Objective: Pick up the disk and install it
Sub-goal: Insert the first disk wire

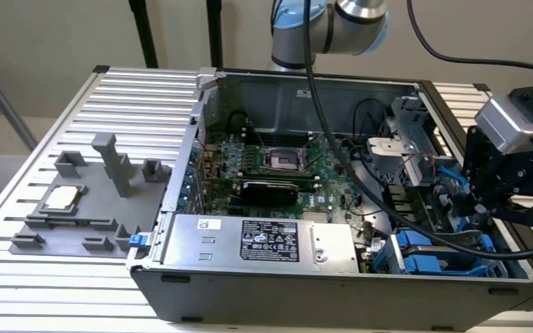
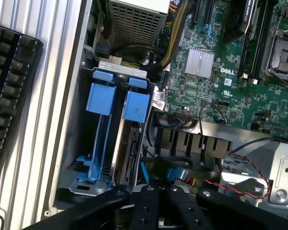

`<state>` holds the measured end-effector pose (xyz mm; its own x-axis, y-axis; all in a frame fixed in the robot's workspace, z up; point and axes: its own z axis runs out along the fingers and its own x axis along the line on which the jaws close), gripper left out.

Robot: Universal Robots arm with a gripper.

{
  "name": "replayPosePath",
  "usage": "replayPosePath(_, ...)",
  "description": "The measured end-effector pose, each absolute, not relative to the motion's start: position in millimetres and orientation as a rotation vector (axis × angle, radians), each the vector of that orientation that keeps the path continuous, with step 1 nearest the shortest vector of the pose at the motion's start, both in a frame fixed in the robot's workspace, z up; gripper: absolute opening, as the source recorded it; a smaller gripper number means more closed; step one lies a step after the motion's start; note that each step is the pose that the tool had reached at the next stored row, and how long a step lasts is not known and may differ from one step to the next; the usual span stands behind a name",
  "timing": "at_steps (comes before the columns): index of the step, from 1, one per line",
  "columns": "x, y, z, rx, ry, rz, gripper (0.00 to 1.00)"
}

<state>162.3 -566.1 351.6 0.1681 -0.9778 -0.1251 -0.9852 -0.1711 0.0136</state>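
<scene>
The black jointed gripper (image 1: 502, 208) (image 2: 161, 203) hangs over the open grey steel computer case (image 1: 341, 295), at the corner on the exterior view's right. I can make out nothing in its grasp, and it is drawn together. It leans in towards the drive bay, which to my eye suits work there rather than on the board.

Near it, lower in the case, is the folded sheet-metal drive cage (image 2: 121, 68). What I take for the disk (image 2: 136, 106) (image 1: 413, 239) is in it. It is a flat silver-grey drive in a blue plastic carrier, standing on edge in the slot nearer the motherboard. Its smooth blue tab is turned to the case's open side, where it can be reached. It looks slid in along its rails, but I cannot say whether it is fully home. A second blue carrier (image 2: 101, 93) stands just beside it, against the case wall.

A blue cable (image 2: 178, 173) and twisted red-and-black wires (image 2: 240, 184) lie loose by the cage's far end, close to where drives would plug in.

Beyond is the green motherboard (image 1: 276, 163) (image 2: 230, 91) with a small finned silver heatsink (image 2: 200, 62). The large silver box with a black-and-white label (image 1: 257, 243) lies along the near wall.

The case rests on a ribbed aluminium table (image 1: 137, 90). A matte grey moulded fixture (image 1: 109, 166) on that table cradles a small square silver chip (image 1: 63, 198), well apart from the gripper. A black keyboard (image 2: 9, 96) lies beside the case.
</scene>
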Motion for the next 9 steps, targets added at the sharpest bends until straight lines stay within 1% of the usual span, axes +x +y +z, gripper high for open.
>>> replayPosePath(1,161.8,-565.8,351.4,-2.345,1.970,0.165,0.12)
replayPosePath(2,161.2,-565.6,351.1,-2.345,1.965,0.170,0.24)
replayPosePath(3,160.3,-565.5,351.0,-2.345,1.962,0.172,0.24)
replayPosePath(4,159.2,-565.4,351.1,-2.346,1.959,0.174,0.30)
replayPosePath(6,155.5,-565.3,351.2,-2.348,1.952,0.178,0.30)
replayPosePath(7,153.0,-565.3,351.2,-2.349,1.949,0.179,0.37)
replayPosePath(9,146.8,-565.4,351.2,-2.351,1.946,0.180,0.37)
